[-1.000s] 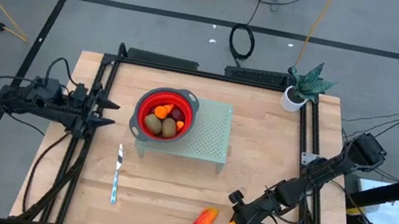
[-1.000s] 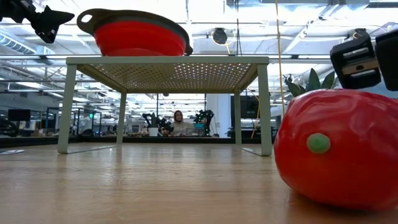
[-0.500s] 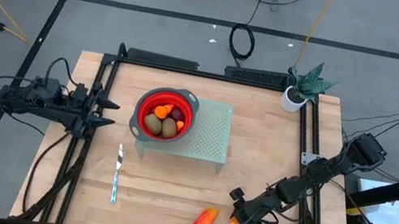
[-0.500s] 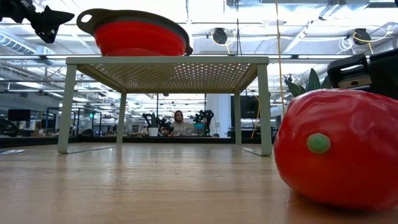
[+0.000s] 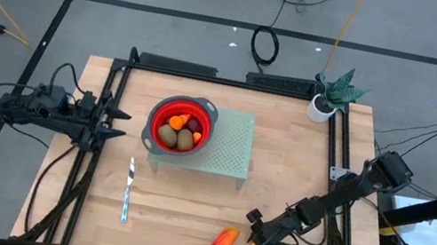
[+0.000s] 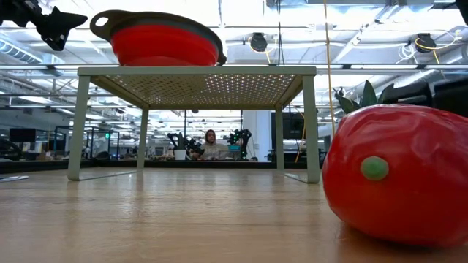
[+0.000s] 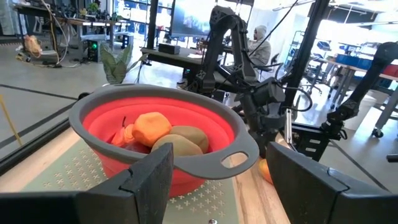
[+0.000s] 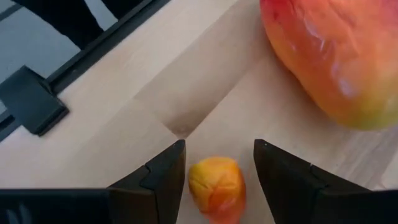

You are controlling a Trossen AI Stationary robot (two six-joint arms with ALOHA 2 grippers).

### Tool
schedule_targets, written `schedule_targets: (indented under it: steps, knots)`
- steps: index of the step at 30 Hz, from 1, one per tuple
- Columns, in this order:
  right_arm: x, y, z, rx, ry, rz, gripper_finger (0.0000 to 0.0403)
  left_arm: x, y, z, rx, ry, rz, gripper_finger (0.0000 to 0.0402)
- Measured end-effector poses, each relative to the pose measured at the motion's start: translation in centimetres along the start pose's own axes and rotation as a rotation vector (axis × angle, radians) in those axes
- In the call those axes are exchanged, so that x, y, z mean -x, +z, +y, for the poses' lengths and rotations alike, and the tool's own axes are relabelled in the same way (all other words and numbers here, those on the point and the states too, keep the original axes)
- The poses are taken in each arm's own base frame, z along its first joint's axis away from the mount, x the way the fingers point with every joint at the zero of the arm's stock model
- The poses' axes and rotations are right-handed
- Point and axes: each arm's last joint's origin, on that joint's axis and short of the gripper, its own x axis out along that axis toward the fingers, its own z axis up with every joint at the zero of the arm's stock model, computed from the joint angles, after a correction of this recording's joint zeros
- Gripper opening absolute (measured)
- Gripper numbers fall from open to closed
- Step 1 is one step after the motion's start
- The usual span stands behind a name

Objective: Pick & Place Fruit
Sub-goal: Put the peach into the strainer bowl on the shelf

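A small orange fruit piece (image 8: 214,185) lies on the wooden table near its front edge. My right gripper (image 8: 217,180) is open, slanting down over it with one finger on either side; I see a thin gap at each finger. Just left of it lies the larger elongated red-orange fruit (image 5: 222,242). Several fruits lie in the red bowl (image 5: 204,113), which stands on a pale green perforated stand (image 5: 232,147). My left gripper (image 5: 119,121) waits open at the table's left edge, level, pointing at the bowl.
A slim silver knife (image 5: 128,190) lies on the table left of centre. A small potted plant (image 5: 330,95) stands at the far right corner. Black rails run along the table's left, far and right sides. Bare wood shows between the stand and the front edge.
My right gripper has sunk toward the table, down over the small orange piece, and shifted slightly toward the elongated fruit. In the low view it has dropped from the upper right to just behind the big red fruit. The fruits have not moved.
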Motion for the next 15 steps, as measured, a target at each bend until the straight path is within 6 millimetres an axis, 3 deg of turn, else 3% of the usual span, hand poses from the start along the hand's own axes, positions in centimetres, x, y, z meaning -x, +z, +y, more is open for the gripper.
schedule_targets:
  steps: [15]
  knots:
    - [-0.08,-0.45,0.02,-0.053,0.003,0.045,0.0181,0.0,0.0,0.0,0.0,0.0,0.0,0.0257]
